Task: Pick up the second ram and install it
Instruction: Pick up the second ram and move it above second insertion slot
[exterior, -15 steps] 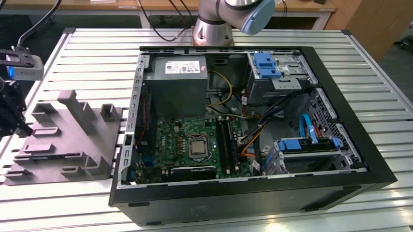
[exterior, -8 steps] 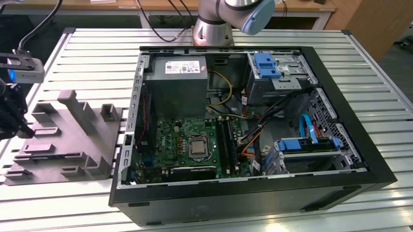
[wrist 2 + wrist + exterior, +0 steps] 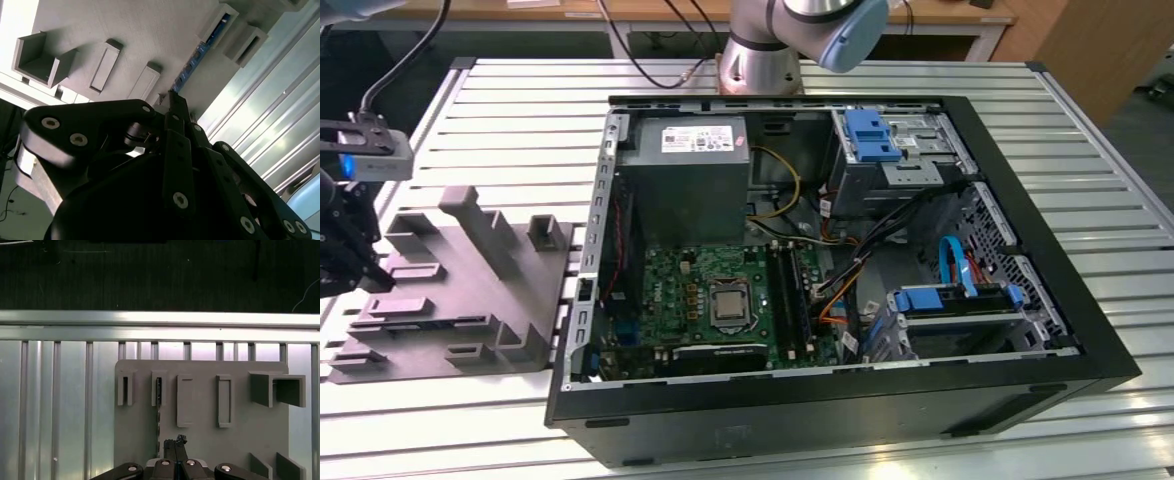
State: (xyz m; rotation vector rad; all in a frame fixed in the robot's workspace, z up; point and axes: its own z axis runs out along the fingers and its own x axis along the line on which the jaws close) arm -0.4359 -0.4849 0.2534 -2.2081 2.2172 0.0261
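Note:
The second ram point(image 3: 158, 412) is a thin dark stick seen edge-on, standing in a narrow slot of the grey holder block point(image 3: 200, 440). Its bluish edge point(image 3: 196, 62) runs across the block toward the fingertips. My black gripper point(image 3: 175, 443) hangs over the block, its tips point(image 3: 175, 97) close beside the ram's near end. The fingers look pressed together with nothing visible between them; I cannot tell if they touch the ram. In the exterior view the gripper point(image 3: 344, 262) is at the far left, over the holder block point(image 3: 447, 300).
The open computer case point(image 3: 841, 260) with the green motherboard point(image 3: 720, 300), the grey power supply point(image 3: 683, 150) and its cables lies at the exterior view's right of the block. The slatted metal table point(image 3: 1067, 120) carries both. The arm's base point(image 3: 761, 60) stands behind the case.

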